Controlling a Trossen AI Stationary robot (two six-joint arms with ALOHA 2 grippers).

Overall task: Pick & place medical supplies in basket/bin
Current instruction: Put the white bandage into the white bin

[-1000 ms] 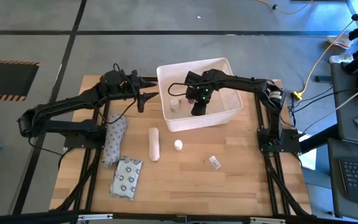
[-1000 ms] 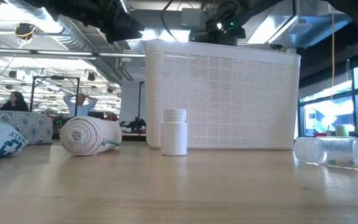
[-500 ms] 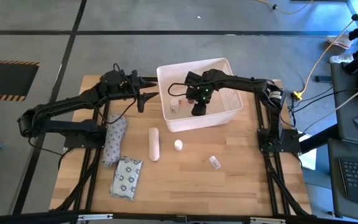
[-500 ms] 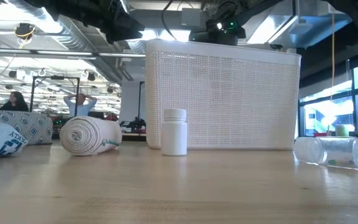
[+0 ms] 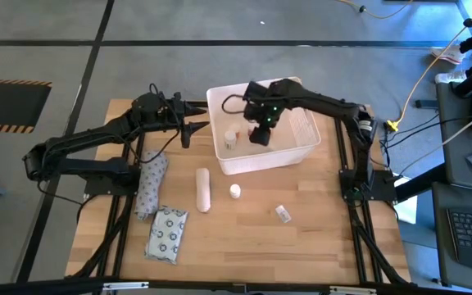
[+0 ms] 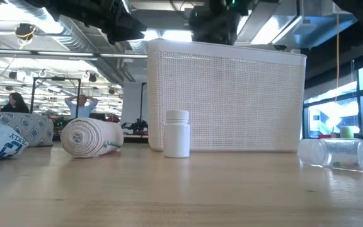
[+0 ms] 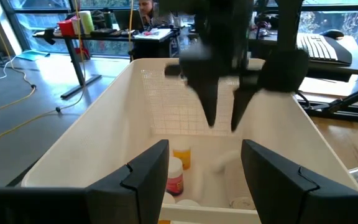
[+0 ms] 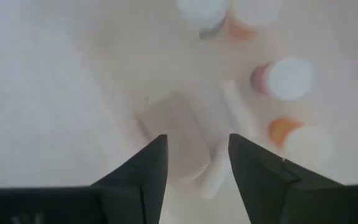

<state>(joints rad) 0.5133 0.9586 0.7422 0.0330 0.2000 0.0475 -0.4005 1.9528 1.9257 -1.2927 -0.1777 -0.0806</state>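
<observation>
Wooden table (image 5: 301, 246), both arms over the far half.

White tub (image 5: 295, 152) sits at the far centre of the table, upright; its mesh wall fills the middle of the low view (image 6: 232, 101).

Left arm waits beside the tub's left wall, left gripper (image 5: 188, 124) pointed at the tub. Its fingers (image 7: 145, 174) stand apart, moderate gap, nothing between them.

Right gripper (image 5: 260, 133) hangs inside the tub's outline, above the floor, pointing down. Fingers (image 8: 143, 171) parted to a medium gap, nothing gripped. The left wrist view shows the same two fingertips (image 7: 222, 115) apart and bare over the tub interior.

In the tub: small bottles standing on the floor, one with a pink cap (image 8: 283, 79), one with an orange cap (image 8: 294, 138), more at the edge of the right wrist view. A pale flat item (image 8: 178, 134) lies below the right gripper, too blurred to name, probably a small packet.

On the table outside the tub, largest first:
- patterned soft pack (image 5: 151, 185), left side, near the left arm's base.
- flat packet with ring pattern (image 5: 167, 233), just in front of that pack.
- white roll (image 5: 203, 189), lying in front of the tub.
- small white bottle (image 5: 234, 191), upright, just right of the roll.
- clear tube (image 5: 283, 213), lying on its side, right of the bottle.
</observation>
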